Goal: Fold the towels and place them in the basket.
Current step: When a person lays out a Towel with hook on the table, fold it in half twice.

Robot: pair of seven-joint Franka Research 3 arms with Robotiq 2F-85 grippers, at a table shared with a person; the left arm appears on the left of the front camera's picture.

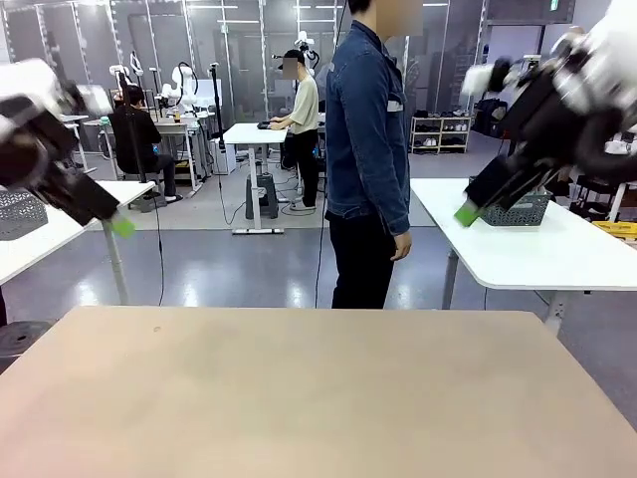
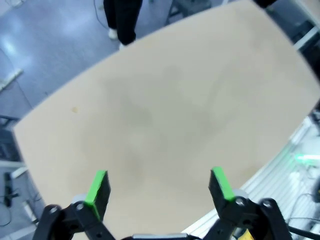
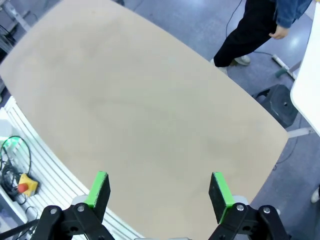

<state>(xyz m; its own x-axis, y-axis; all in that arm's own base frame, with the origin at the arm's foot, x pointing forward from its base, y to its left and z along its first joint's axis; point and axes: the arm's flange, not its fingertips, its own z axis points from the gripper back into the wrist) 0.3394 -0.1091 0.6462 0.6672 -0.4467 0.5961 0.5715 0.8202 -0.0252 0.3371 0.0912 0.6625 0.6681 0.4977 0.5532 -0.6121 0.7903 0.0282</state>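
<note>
Left gripper [image 2: 159, 176]: jaws wide apart with nothing between them, hanging high over the left part of the table [image 1: 318, 398]. Right gripper [image 3: 159, 176]: likewise, jaws wide apart and empty, high over the right part.

Beneath both is bare tan top. No towels lie on it yet, so there is no long axis to line up on, and neither arm is the nearer.

Far side, middle: a person [image 1: 366, 149] stands side-on just beyond the far edge, hand [image 1: 401, 244] hanging at the side.

Well apart from this table: a dark mesh basket [image 1: 523, 211] on a white table far right, and a second mesh basket [image 1: 20, 214] far left. Cannot tell whether either is the task's.

Judgement: wait for cloth to be laid. Nothing obstructs a descent.
</note>
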